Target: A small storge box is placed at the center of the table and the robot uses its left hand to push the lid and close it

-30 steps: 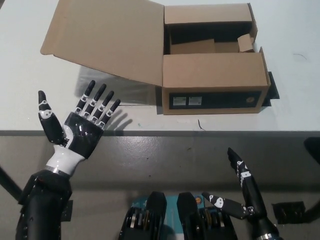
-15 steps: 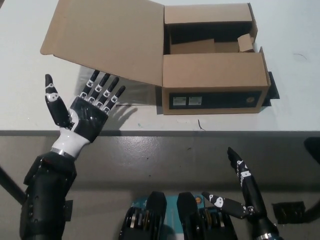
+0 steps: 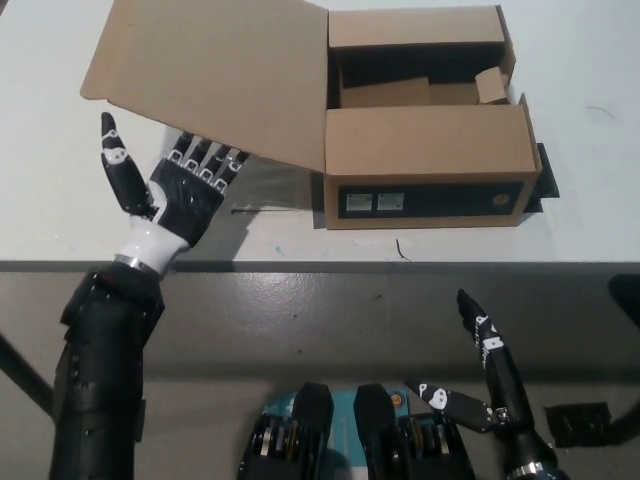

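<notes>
A brown cardboard storage box (image 3: 430,165) stands at the middle of the table, open on top. Its big lid (image 3: 215,75) is swung out to the left and slants up off the table. My left hand (image 3: 170,190) is open, palm up, below the lid's near edge, and its fingertips (image 3: 205,158) slip just under that edge. My right hand (image 3: 490,385) rests low at the bottom right, off the table, open with fingers apart.
The white table (image 3: 590,210) ends in a front edge (image 3: 400,265) with grey floor below. Black tape (image 3: 545,175) shows at the box's right side. A small dark mark (image 3: 400,250) lies in front of the box.
My left hand has moved forward and a little right, from in front of the lid to its near edge, fingertips now tucked under it. The right hand has stayed put.
</notes>
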Motion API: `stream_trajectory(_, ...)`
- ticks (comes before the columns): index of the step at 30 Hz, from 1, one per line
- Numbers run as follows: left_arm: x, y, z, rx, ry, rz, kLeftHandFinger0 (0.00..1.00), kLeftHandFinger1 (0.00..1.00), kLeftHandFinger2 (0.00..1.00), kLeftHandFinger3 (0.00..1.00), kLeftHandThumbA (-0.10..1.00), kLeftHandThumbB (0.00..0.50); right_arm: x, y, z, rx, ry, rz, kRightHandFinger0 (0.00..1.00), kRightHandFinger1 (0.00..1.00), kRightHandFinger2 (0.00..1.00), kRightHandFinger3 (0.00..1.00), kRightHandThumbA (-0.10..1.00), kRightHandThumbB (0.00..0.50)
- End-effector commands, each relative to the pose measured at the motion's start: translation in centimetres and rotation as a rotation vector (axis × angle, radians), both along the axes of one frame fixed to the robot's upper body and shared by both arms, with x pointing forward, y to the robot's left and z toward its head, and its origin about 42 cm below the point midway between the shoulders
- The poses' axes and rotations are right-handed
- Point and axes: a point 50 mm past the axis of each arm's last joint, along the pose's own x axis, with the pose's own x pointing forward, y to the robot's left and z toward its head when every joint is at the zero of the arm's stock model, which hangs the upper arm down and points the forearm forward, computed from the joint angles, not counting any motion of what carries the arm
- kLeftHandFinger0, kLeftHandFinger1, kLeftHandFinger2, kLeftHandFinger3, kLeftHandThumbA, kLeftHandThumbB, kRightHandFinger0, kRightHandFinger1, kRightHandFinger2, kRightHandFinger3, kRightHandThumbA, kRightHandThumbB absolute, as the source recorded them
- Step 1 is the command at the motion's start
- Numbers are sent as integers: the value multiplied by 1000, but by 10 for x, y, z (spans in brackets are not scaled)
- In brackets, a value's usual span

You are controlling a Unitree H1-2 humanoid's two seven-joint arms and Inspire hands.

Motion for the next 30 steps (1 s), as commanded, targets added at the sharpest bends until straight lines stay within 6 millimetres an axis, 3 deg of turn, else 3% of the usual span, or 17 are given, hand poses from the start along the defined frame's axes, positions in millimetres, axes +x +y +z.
stream_trajectory(1,24,-4,41,26,-90,18,1000,1000,1000,1000,1000,403,8,4,13,14,-82,2,1000,1000,1000,1000,1000,363)
stream_trajectory(8,43,-14,75,17,-137,7,1000,1000,1000,1000,1000,426,9,4,14,13,-86,3,1000,1000,1000,1000,1000,363)
stream_trajectory(12,41,-26,97,107,-226,-9,1000,1000,1000,1000,1000,426,10,3,15,10,-91,5,1000,1000,1000,1000,1000,347)
stream_trajectory(17,32,-49,131,365,-369,-30,1000,1000,1000,1000,1000,435,10,4,16,5,-93,11,1000,1000,1000,1000,1000,359)
stream_trajectory(23,14,-96,172,825,-645,-30,1000,1000,1000,1000,1000,422,12,3,17,-1,-98,16,1000,1000,1000,1000,1000,375)
stream_trajectory(25,11,-106,178,953,-706,-49,1000,1000,1000,1000,1000,463,12,4,17,0,-99,15,1000,1000,1000,1000,1000,382)
stream_trajectory(26,9,-118,180,1101,-784,-17,1000,1000,1000,1000,1000,478,12,3,18,2,-99,21,1000,1000,1000,1000,1000,389)
stream_trajectory(28,8,-125,180,1191,-836,-3,1000,1000,1000,1000,1000,461,13,4,18,2,-100,24,1000,1000,1000,1000,1000,390)
stream_trajectory(29,7,-134,178,1282,-891,-2,1000,1000,1000,1000,1000,423,13,5,19,2,-103,24,1000,1000,1000,1000,1000,386)
stream_trajectory(30,7,-138,174,1315,-897,-12,1000,1000,1000,1000,1000,433,13,5,19,0,-104,25,1000,1000,1000,1000,1000,390)
